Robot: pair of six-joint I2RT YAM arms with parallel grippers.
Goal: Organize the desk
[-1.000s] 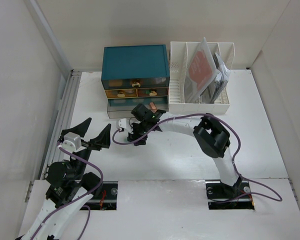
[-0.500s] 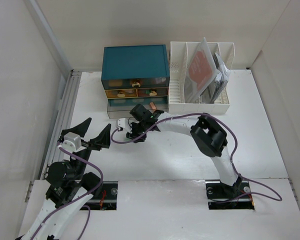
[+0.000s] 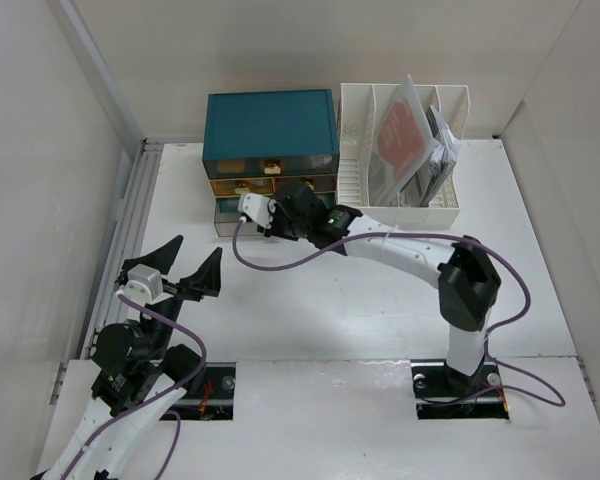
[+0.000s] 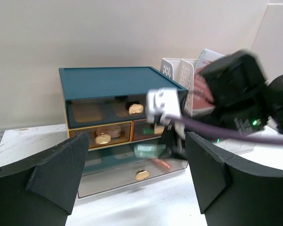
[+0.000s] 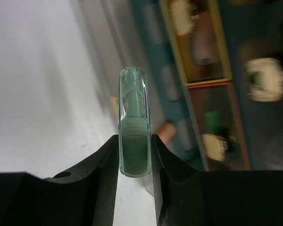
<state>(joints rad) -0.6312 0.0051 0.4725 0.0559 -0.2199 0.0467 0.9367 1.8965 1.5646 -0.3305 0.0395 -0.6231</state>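
No legible text, no brands, no numbers, in any view

I get bright, even top light and soft shadows on the bench (image 3: 360, 310). Left wrist: right arm (image 4: 236, 94) is motion-blurred. Right wrist: drawer box (image 5: 203, 47) is smeared; only the held green piece (image 5: 133, 141) is sharp.
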